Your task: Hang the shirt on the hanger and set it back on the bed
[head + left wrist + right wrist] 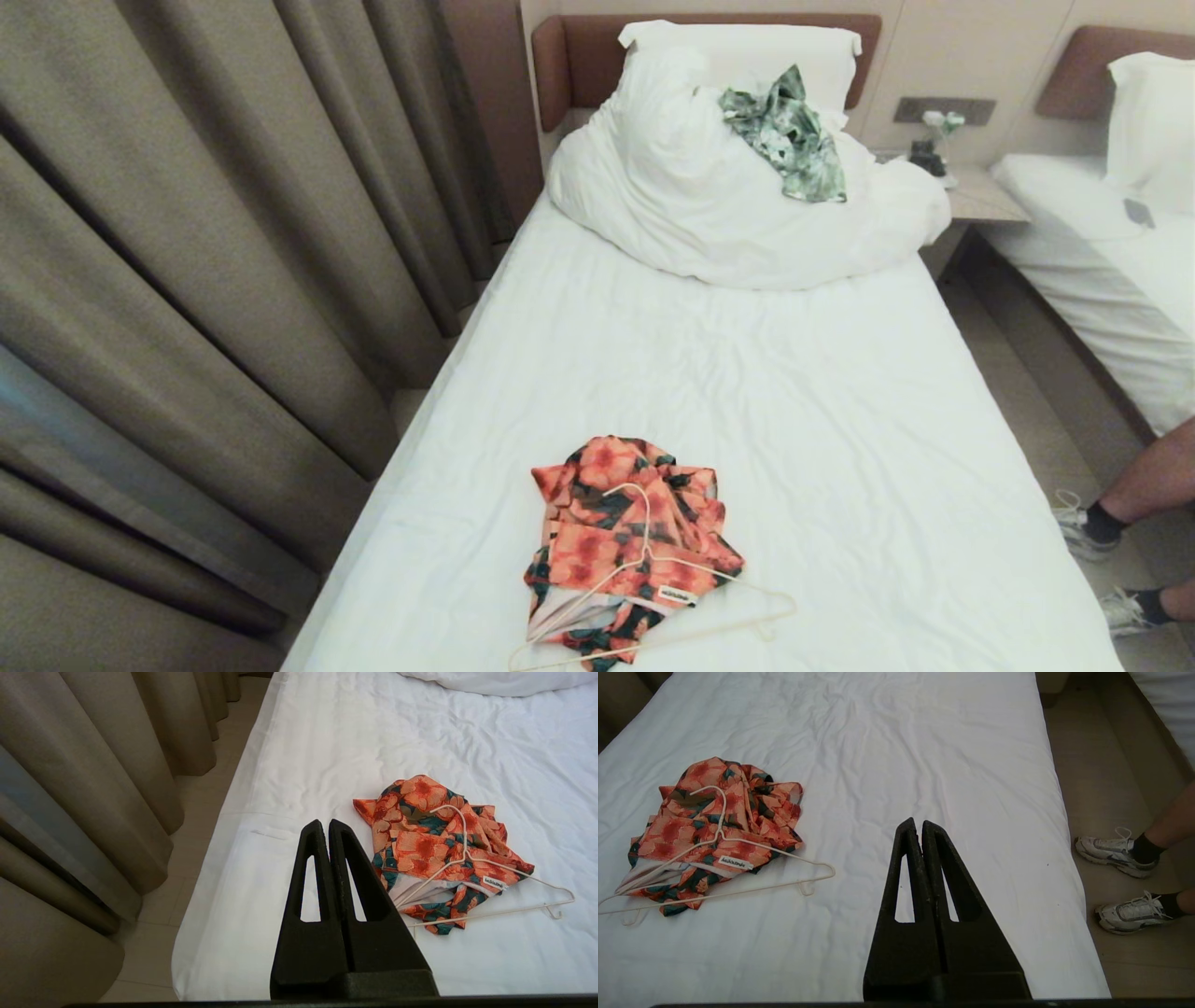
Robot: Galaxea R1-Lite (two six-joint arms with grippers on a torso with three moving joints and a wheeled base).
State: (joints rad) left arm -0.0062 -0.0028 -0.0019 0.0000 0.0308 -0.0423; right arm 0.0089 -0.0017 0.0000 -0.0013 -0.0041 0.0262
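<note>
The hanger (653, 597) lies on top of the crumpled shirt (616, 537).

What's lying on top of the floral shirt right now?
The hanger lies on the crumpled shirt, its hook over the fabric, one end out on the bed. What the folds cover cannot be seen.

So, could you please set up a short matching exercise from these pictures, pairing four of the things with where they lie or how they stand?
Things:
1. hanger
2. shirt
3. leaf-print garment
4. left gripper

States:
A. crumpled in a heap on the white sheet of the bed
B. shut, holding nothing, above the bed's near edge
C. draped over the bunched duvet by the headboard
D. lying loose on top of the heap, hook pointing toward the headboard

Pairs: 1-D, 2-A, 3-C, 4-B
</note>
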